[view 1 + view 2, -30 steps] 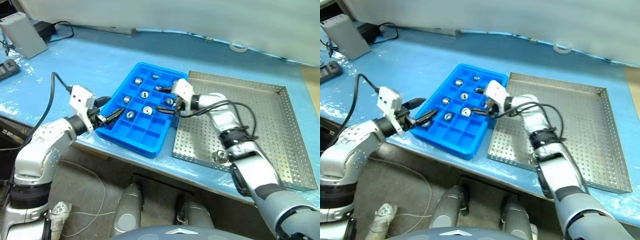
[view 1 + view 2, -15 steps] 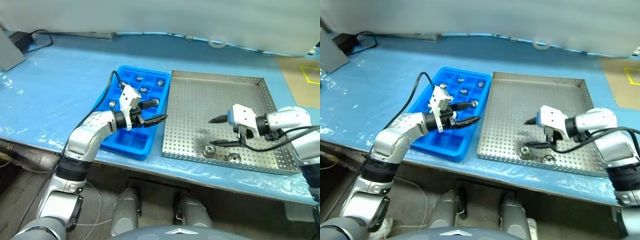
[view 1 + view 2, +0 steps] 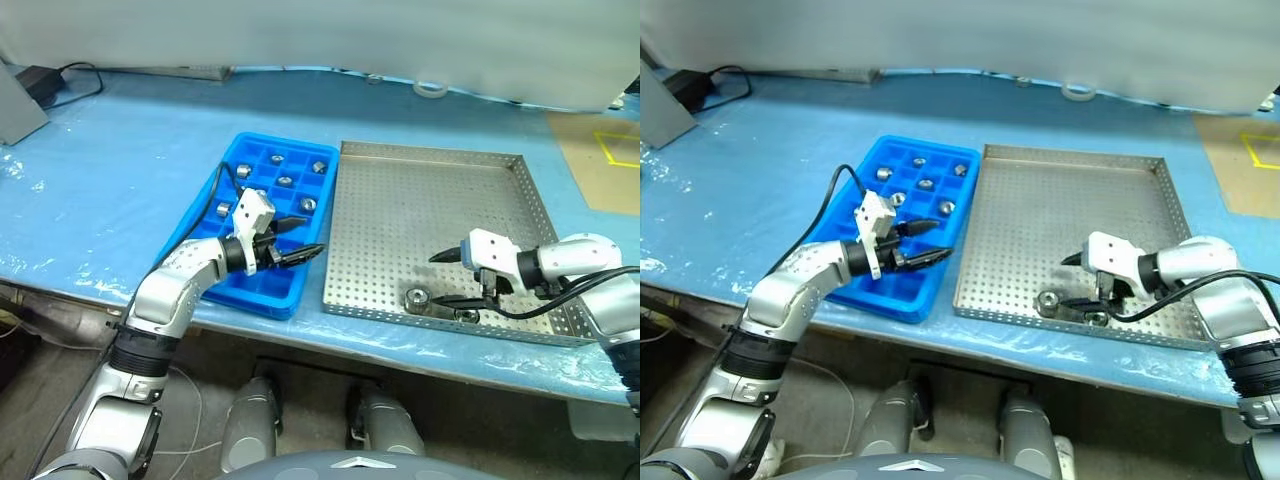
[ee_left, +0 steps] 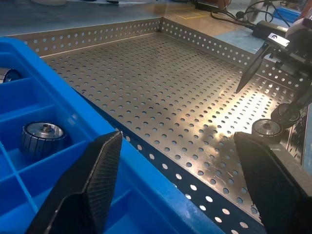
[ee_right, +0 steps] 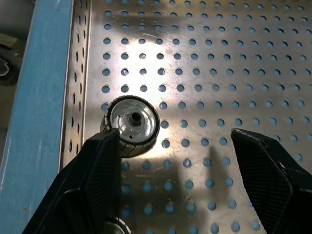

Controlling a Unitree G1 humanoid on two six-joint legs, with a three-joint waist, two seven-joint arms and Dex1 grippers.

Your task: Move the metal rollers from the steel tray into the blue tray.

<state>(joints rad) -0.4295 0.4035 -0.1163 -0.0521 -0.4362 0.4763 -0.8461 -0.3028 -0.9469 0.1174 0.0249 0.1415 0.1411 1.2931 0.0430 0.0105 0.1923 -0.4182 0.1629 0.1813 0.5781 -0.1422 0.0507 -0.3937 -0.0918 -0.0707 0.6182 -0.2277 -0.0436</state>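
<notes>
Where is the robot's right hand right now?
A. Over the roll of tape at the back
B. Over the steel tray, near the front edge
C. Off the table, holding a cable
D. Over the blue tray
B. The right gripper, jaws open, sits low over the steel tray near its front rim, close to two metal rollers lying there.

The steel tray [image 3: 440, 190] lies at my twelve to one o'clock, its side touching the blue tray [image 3: 226, 187] at eleven. Several metal rollers [image 3: 286, 181] sit in separate compartments in the blue tray's far half. Another roller [image 3: 417, 298] lies in the steel tray by its near rim, with a second roller [image 3: 466, 315] just to its right.
</notes>
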